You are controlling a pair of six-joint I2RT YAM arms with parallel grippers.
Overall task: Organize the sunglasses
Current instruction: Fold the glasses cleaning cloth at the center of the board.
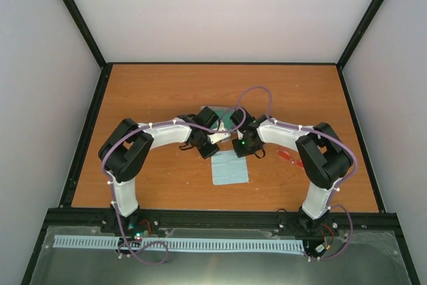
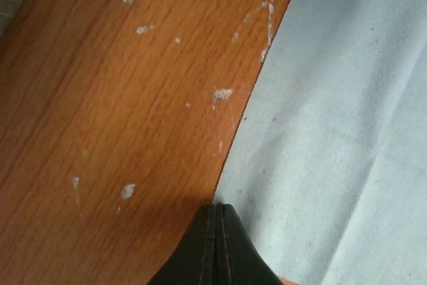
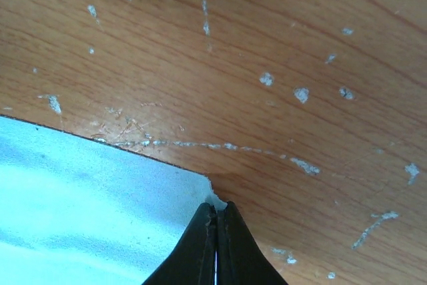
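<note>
The sunglasses (image 1: 288, 158), small with red-orange lenses, lie on the wooden table right of the right arm's wrist; neither wrist view shows them. A pale blue cloth (image 1: 230, 168) lies flat at the table's middle. My left gripper (image 1: 211, 150) is shut at the cloth's far left corner; in the left wrist view the closed tips (image 2: 217, 208) meet the cloth (image 2: 333, 118) at its edge. My right gripper (image 1: 245, 148) is shut on the far right corner, and in the right wrist view (image 3: 217, 206) a sliver of cloth (image 3: 100, 191) shows between the tips.
A grey case with teal-green lining (image 1: 223, 118) lies open just behind both grippers, partly hidden by the wrists. The wooden table (image 1: 160, 91) is edged by a black frame, with white walls around it. Both arms bend inward over the table's middle.
</note>
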